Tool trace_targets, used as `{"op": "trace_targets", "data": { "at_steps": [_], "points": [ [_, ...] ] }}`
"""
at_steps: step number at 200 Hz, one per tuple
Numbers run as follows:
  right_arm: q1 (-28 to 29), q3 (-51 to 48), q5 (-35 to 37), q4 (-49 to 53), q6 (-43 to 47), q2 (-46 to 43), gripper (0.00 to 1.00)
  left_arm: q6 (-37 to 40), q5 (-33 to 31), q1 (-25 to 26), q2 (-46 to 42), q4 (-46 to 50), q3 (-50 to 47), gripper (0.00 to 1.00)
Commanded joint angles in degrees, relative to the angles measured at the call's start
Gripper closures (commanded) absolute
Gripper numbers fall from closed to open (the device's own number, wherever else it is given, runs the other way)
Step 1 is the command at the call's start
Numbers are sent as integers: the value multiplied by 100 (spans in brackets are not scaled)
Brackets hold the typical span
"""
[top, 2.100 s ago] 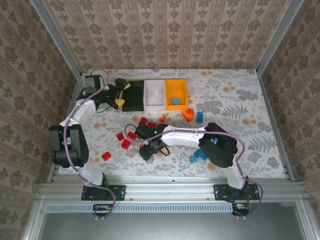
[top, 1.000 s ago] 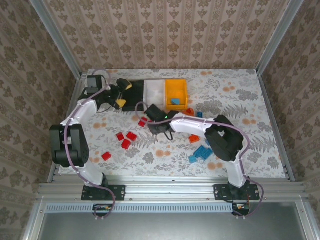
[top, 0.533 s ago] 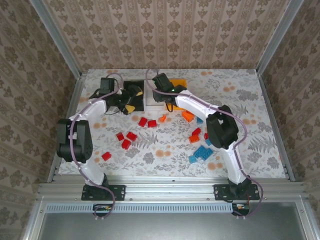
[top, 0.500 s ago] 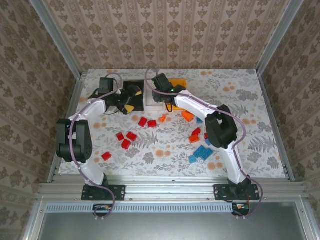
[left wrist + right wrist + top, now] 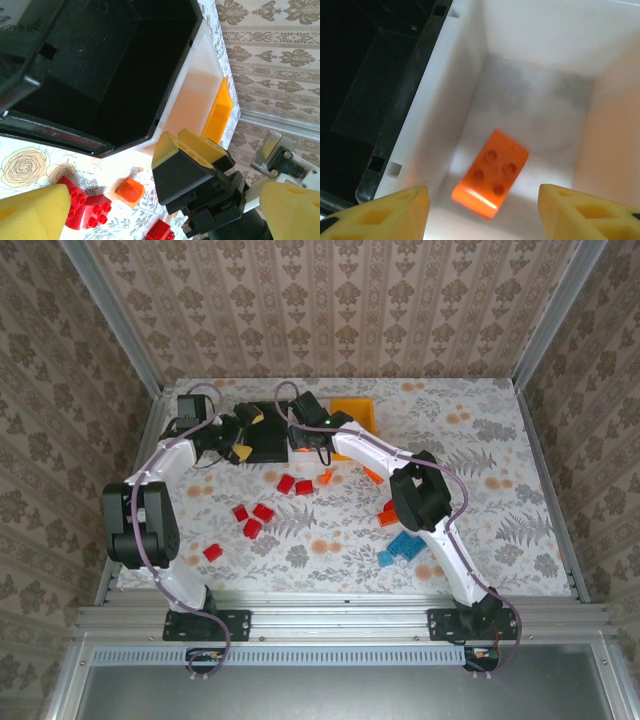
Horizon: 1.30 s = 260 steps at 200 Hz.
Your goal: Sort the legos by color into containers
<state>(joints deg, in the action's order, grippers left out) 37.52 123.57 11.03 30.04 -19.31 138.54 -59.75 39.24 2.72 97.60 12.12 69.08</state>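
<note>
Right jaws: parted, empty, over orange brick (image 5: 490,172) lying in white bin (image 5: 540,30).
Left jaws: spread wide, empty, just beside black bin (image 5: 60,135).

Figure: enclosed tabletop work cell, viewed from above.
Beige damask-patterned wallpaper panels (image 5: 330,310) close three sides, joined by slanting grey aluminium corner posts (image 5: 110,315). The white table cloth printed with grey ferns and orange blossoms (image 5: 500,490) ends at a ribbed aluminium rail (image 5: 340,620) along the near edge. Illumination is even.
</note>
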Motion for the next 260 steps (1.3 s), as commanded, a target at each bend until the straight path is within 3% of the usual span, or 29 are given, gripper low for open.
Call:
{"op": "trace_targets", "data": {
  "at_steps": [1, 26, 51, 73, 85, 101, 125, 156, 175, 208, 260],
  "points": [
    [93, 246, -144, 289, -37, -211, 38, 74, 58, -70, -48, -30, 5, 0],
    [124, -218, -28, 115, -95, -912, 37, 511, -118, 24, -96, 281, 193, 2],
    [120, -1541, 152, -500, -178, -2146, 38, 2222, -846, 437, -56, 1525, 1044, 9],
    [53, -3082, 242, -1052, -269, -3273, 39, 4064, -2106, 1014, 66, 3126, 2069, 14],
    [-56, -3877, 244, -1255, -427, -3835, 40, 4548, -2919, 1361, 40, 3518, 2221, 13],
    [-175, -4810, 314, -1421, -648, -4462, 40, 5007, -3512, 1804, 13, 3874, 2178, 11],
    [-227, -6127, 407, -1716, -882, -5313, 39, 4892, -3996, 2163, -130, 4337, 1821, 16],
    [-230, -7073, 221, -1906, -1114, -5840, 38, 4186, -4101, 2175, -1210, 3804, 280, 16],
    [-234, -7249, 85, -1825, -1109, -5838, 37, 3797, -3833, 2261, -1767, 3685, -605, 17],
    [-245, -7398, -71, -1800, -1049, -5838, 35, 3420, -4105, 2567, -2293, 3607, -1552, 16],
    [-289, -7435, -145, -1873, -976, -6038, 35, 3279, -3889, 2580, -2054, 2919, -2193, 26]
  ]
}}
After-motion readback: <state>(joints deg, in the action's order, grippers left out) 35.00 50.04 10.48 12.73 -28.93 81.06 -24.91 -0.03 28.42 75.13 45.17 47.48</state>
